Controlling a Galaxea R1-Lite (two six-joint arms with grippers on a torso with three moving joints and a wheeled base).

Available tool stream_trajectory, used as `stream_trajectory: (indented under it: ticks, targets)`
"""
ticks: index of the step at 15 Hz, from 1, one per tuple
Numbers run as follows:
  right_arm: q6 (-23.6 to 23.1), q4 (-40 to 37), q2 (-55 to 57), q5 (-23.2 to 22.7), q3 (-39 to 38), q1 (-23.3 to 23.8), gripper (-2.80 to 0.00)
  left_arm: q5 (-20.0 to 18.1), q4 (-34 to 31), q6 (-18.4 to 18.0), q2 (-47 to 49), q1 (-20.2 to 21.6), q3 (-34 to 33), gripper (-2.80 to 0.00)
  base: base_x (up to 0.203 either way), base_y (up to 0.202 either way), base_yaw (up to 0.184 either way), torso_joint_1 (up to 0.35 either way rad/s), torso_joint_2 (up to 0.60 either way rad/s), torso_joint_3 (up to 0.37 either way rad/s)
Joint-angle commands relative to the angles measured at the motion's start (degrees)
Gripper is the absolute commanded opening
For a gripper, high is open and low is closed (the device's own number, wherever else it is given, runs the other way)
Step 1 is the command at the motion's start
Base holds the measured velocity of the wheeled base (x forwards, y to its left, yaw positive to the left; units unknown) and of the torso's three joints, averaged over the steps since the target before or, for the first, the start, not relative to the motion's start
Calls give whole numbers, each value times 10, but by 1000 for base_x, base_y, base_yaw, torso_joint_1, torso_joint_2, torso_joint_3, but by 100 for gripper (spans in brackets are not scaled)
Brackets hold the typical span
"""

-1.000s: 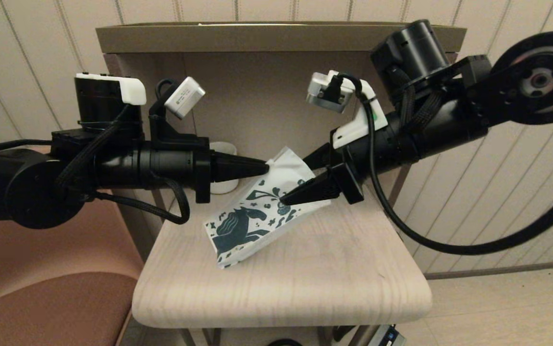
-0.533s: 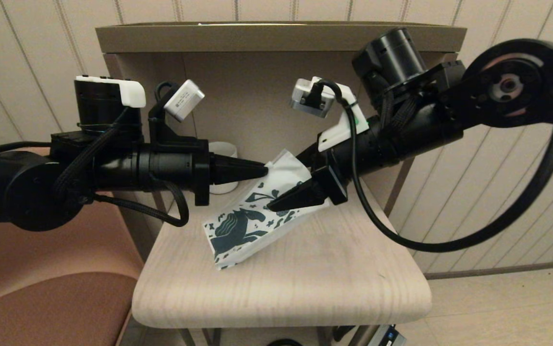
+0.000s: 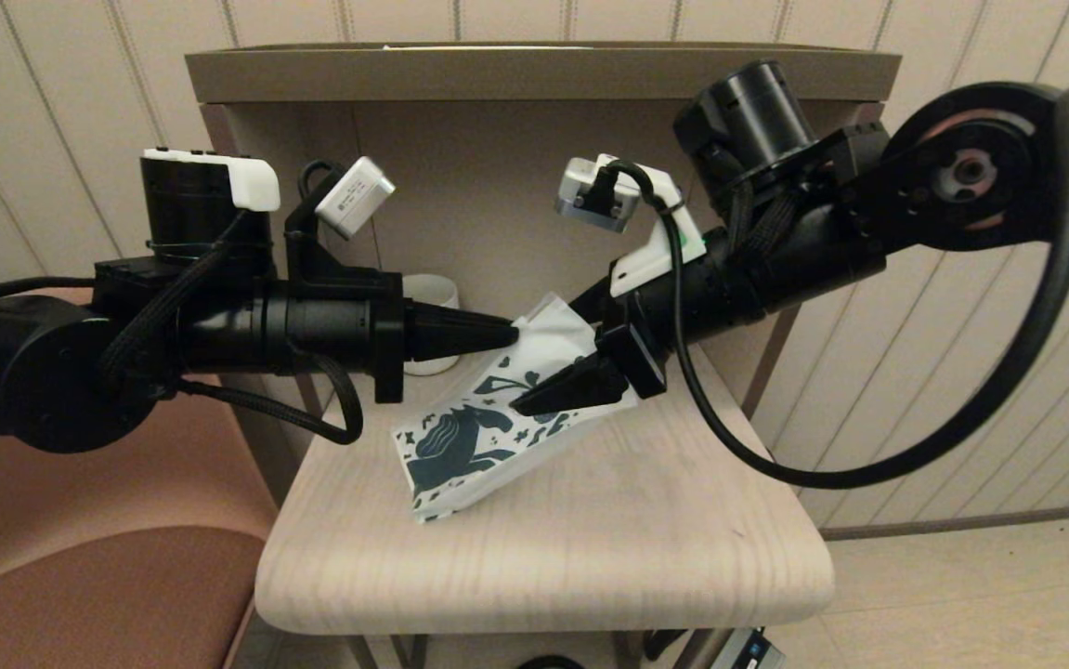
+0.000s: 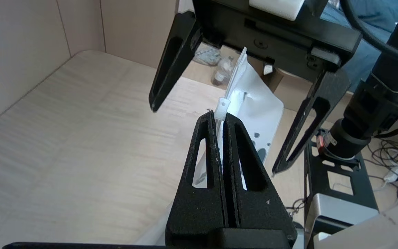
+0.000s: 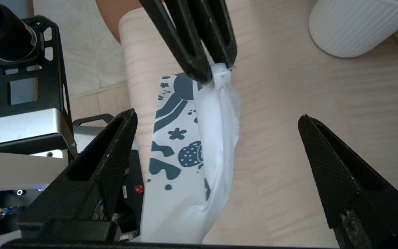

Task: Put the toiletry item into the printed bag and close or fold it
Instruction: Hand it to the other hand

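Note:
The printed bag (image 3: 464,444), white with a dark teal horse, hangs tilted, its lower corner resting on the wooden table (image 3: 590,557). My left gripper (image 3: 514,330) is shut on the bag's top edge beside the white zip slider (image 4: 222,108), which pokes out past the tips. My right gripper (image 5: 216,116) is open and straddles the bag's upper end (image 5: 181,152) without touching it; its fingers (image 4: 171,65) stand on either side. The toiletry item is not in view.
A white ribbed mug (image 3: 432,290) stands at the back of the table behind my left gripper, also the mug (image 5: 358,24) in the right wrist view. A shelf top (image 3: 534,70) overhangs the table. A brown seat (image 3: 79,576) lies lower left.
My right arm has moved left and slightly down, bringing its open fingers further over the bag's upper end. The left gripper and the bag have hardly moved.

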State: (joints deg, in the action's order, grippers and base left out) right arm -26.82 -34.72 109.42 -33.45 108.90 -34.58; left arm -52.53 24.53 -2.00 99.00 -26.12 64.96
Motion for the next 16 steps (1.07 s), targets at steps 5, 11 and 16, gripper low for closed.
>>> stream_trajectory:
  ticks: [5,11,16]
  targets:
    - [-1,-1,4,-3,0,0,0,-4,2,0,-1,0,0,-280,0,0,0,0,0,0]
    - [1,1,4,-3,0,0,-280,-4,2,0,-8,0,-3,-280,0,0,0,0,0,0]
    - [0,3,3,-4,0,0,-280,-4,2,0,-8,-1,-3,-280,0,0,0,0,0,0]
